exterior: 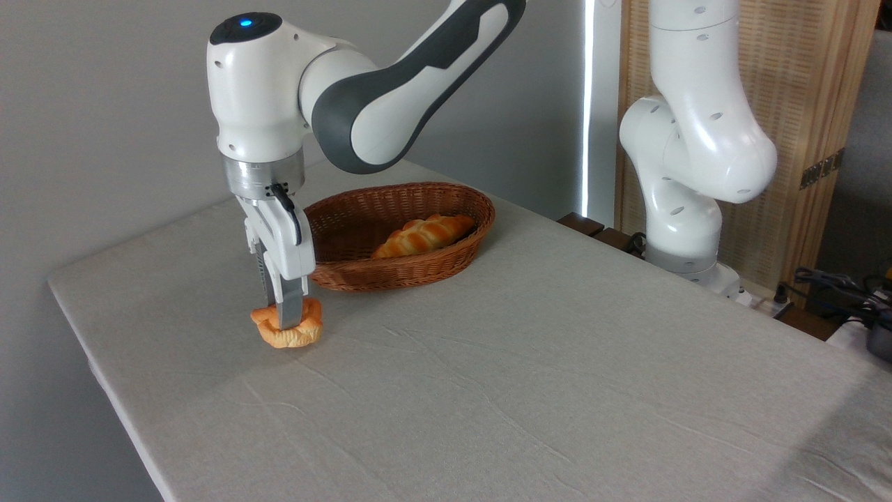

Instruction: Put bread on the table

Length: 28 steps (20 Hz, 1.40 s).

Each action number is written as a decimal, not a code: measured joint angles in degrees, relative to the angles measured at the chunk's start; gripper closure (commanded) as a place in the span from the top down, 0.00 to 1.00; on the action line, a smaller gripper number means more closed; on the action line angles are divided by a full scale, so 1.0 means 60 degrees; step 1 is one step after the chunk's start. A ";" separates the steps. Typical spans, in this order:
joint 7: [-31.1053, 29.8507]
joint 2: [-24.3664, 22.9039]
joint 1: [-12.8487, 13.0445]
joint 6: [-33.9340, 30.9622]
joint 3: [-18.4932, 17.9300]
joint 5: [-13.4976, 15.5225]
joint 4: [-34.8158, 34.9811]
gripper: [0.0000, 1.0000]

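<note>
Grey-beige cloth, faintly wrinkled, covered the table (529, 390) from the near edge to the far corner. On its left part sat the bread (289, 331), a small golden-orange bun with a lumpy top and a paler base that rested on the cloth. The gripper (288, 322) pointed straight down onto it, and one grey finger (290, 310) crossed the front of the bun, pressed against it. The other finger was hidden behind, so the fingers looked closed on the bread, though the far side of the grip could not be seen. Just behind and to the right stood a brown wicker basket (460, 244), apart from the bun, with a longer braided loaf (424, 235) lying inside. Farther back the white arm (390, 90) reached in from its base (690, 209) at the right edge of the table, in front of a wooden screen (829, 104).
</note>
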State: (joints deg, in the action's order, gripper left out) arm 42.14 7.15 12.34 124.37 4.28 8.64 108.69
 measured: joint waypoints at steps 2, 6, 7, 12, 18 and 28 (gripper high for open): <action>0.0000 0.0000 0.0004 -0.0001 0.0001 -0.0129 -0.0010 1.00; 0.0000 0.0002 0.0007 -0.0006 0.0002 -0.0158 -0.0010 1.00; 0.0000 0.0002 0.0007 -0.0007 0.0002 -0.0158 -0.0010 1.00; -0.0118 -0.0177 -0.0013 -0.0446 -0.0001 -0.0158 -0.0093 1.00; -0.0742 -0.1560 -0.1098 -0.3188 -0.0062 -0.0313 -0.0981 1.00; -0.0772 -0.1434 -0.1266 -0.4727 -0.0225 -0.1145 -0.2368 1.00</action>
State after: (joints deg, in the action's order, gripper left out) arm 37.51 -1.45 4.74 96.01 2.93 1.77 94.49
